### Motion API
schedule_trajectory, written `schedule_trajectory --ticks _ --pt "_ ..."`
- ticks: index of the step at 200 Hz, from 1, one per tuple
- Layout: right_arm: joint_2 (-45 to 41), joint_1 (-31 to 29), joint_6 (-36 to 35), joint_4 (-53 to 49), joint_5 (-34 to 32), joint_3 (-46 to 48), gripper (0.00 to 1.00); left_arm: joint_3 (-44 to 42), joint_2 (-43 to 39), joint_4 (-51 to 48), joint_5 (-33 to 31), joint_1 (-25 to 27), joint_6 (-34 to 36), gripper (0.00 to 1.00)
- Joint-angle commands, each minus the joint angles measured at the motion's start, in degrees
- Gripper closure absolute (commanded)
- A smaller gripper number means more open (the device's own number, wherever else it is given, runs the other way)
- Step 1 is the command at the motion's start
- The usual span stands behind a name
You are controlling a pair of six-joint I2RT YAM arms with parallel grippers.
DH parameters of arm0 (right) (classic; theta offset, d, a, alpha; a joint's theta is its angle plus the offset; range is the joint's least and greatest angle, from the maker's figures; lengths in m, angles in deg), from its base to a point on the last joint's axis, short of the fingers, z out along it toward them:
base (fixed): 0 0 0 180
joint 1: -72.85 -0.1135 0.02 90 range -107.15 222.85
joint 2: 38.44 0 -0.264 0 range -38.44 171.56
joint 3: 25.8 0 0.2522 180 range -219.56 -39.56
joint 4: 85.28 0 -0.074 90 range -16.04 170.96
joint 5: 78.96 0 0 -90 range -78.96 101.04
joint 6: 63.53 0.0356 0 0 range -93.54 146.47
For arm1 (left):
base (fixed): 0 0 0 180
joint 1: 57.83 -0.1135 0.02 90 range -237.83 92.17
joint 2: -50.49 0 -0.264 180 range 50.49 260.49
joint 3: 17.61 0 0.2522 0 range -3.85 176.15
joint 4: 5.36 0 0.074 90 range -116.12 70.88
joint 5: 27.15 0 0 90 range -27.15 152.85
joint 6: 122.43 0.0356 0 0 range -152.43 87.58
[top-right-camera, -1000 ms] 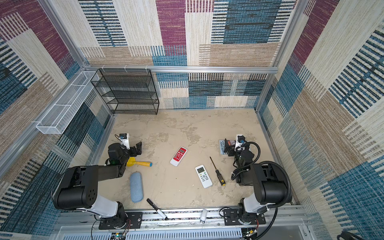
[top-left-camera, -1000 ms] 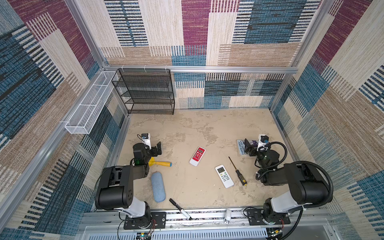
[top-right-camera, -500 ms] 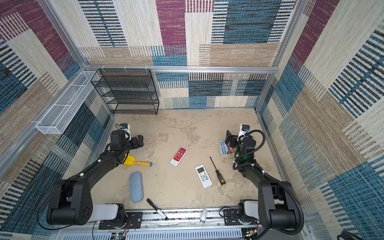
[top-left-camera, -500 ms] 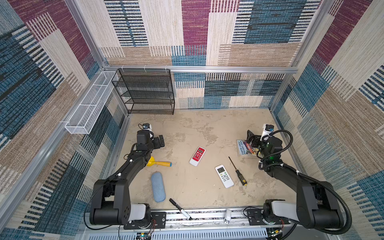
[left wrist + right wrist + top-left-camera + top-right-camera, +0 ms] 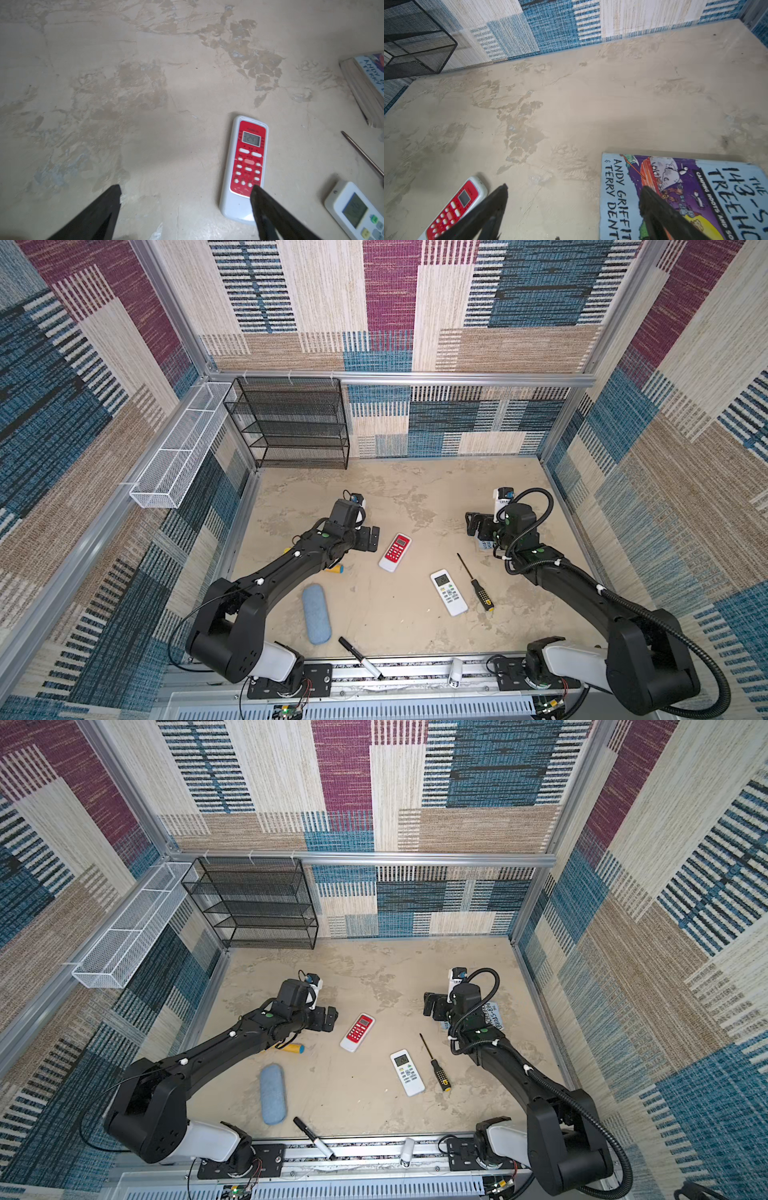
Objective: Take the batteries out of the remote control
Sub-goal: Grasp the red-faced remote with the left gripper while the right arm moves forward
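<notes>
The left hand hangs with its fingers spread wide and nothing between them, just beside the red remote; in its wrist view one finger crosses the remote's lower end, though I cannot tell if it touches. The right hand is equally wide apart and empty, poised over the edge of a blue paperback book that lies flat on the worktop.

Nearest the front rail a black marker lies slanted, with a blue oblong case just behind it to the left. Farther in, on the right, the white remote lies buttons up, and a black-and-yellow screwdriver lies just beside it. A yellow handle with a blue end pokes out from under the left arm. The red remote is also face up, near the middle. The batteries do not show in any view.

At the back stands a black mesh rack; a white wire basket hangs on the left wall.
</notes>
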Motion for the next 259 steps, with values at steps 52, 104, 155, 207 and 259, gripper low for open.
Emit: schedule_trajectory --ticks 52,104,155,207,259 --pt "0.5 -0.4 2.4 -4.9 2.3 0.1 0.00 15.5 15.1 -12.1 -1.1 8.9 2.4 0.05" --pt "1.5 -0.3 1.6 -3.5 3.6 0.5 0.00 25.4 25.3 -18.1 -0.5 11.1 4.9 0.10" --pt "3.9 -0.3 1.4 -2.9 5.0 -0.3 0.00 30.2 31.3 -20.9 -0.7 11.8 5.6 0.16" --pt "4.6 -0.4 1.1 -3.1 5.3 -1.3 0.00 32.0 34.6 -21.6 -2.6 11.9 5.2 0.23" --pt "4.1 -0.4 1.2 -3.3 5.4 -1.7 0.00 33.3 36.6 -23.0 -3.2 11.9 4.8 0.37"
